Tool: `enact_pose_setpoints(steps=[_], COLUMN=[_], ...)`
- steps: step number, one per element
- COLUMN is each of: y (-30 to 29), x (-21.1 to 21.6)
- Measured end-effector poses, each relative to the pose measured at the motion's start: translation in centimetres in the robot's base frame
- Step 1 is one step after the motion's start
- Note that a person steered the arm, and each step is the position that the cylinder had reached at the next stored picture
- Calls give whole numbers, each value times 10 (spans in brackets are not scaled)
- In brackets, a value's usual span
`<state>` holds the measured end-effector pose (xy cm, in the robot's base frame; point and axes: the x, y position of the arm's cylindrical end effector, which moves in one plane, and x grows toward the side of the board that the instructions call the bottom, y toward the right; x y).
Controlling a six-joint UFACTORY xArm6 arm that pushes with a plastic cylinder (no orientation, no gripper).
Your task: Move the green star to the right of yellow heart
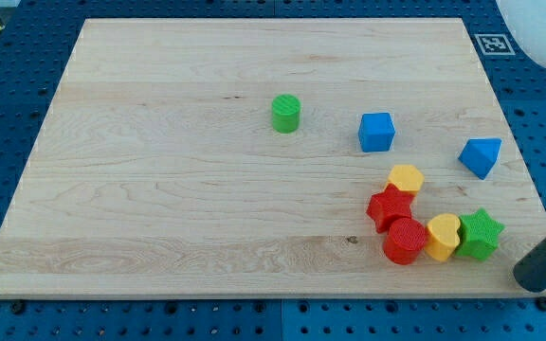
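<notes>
The green star [480,234] lies near the board's lower right corner, touching the right side of the yellow heart [443,236]. My tip [529,278] is the end of a dark rod coming in from the view's right edge. It sits just right of and a little below the green star, just inside the board's edge, with a small gap between them. A red cylinder [406,241] touches the heart's left side.
A red star [390,208] and a yellow hexagon-like block [406,179] sit just above the red cylinder. A blue wedge [481,156], a blue cube [376,132] and a green cylinder [286,113] lie farther up the wooden board [159,189].
</notes>
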<state>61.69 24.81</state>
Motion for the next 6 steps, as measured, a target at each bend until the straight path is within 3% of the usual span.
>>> enact_pose_setpoints(steps=[6], y=[-22], x=[-15])
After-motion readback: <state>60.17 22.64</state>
